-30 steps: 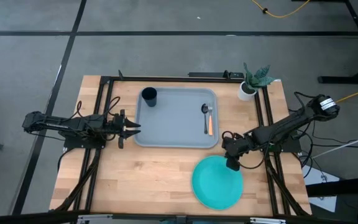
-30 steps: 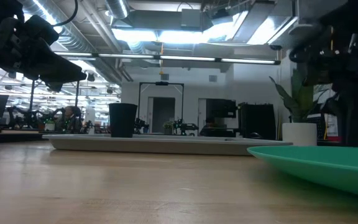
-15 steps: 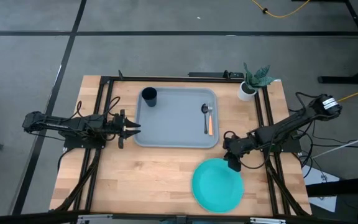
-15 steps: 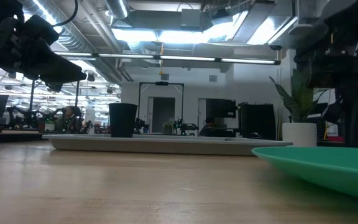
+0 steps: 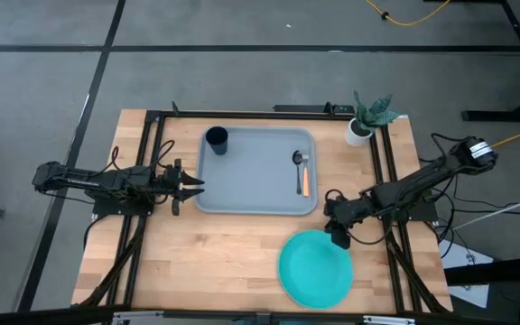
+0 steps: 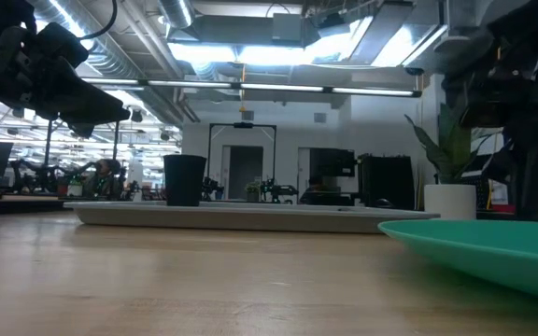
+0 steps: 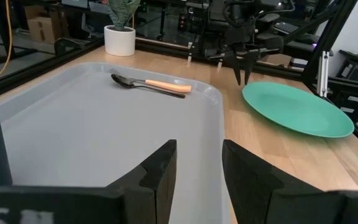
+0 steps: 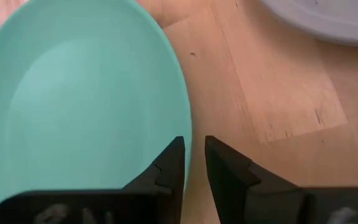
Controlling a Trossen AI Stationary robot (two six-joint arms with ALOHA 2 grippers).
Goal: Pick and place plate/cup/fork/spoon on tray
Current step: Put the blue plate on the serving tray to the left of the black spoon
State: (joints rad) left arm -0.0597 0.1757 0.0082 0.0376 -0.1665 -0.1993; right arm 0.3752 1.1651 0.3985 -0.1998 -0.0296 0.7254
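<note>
The teal plate (image 5: 315, 267) lies flat on the table near its front edge, to the right of the middle, and also shows in the low view (image 6: 484, 247). My right gripper (image 5: 337, 236) points down at the plate's far rim, its fingers close together on either side of the rim (image 8: 193, 155). The grey-blue tray (image 5: 251, 194) lies at the table's middle. In it, the dark cup (image 5: 216, 139) stands in the far left corner, and the spoon (image 5: 298, 164) and the orange-handled fork (image 5: 305, 182) lie side by side at the right. My left gripper (image 5: 194, 185) is open and empty, above the tray's left rim. My right gripper has the plate's far rim (image 8: 184, 127) between its two slightly open fingers, one finger over the plate's inside and one over the bare table outside it. The fingers come from above, pointing down. The plate lies on the table.
A white pot with a green plant (image 5: 361, 126) stands at the table's far right corner. Black frame rails (image 5: 147, 171) run along the table's left and right sides. Bare wood (image 5: 215, 257) lies between the tray and the near edge, left of the plate.
The plate has shifted a little toward the table's near right, with my right gripper staying at its far rim.
</note>
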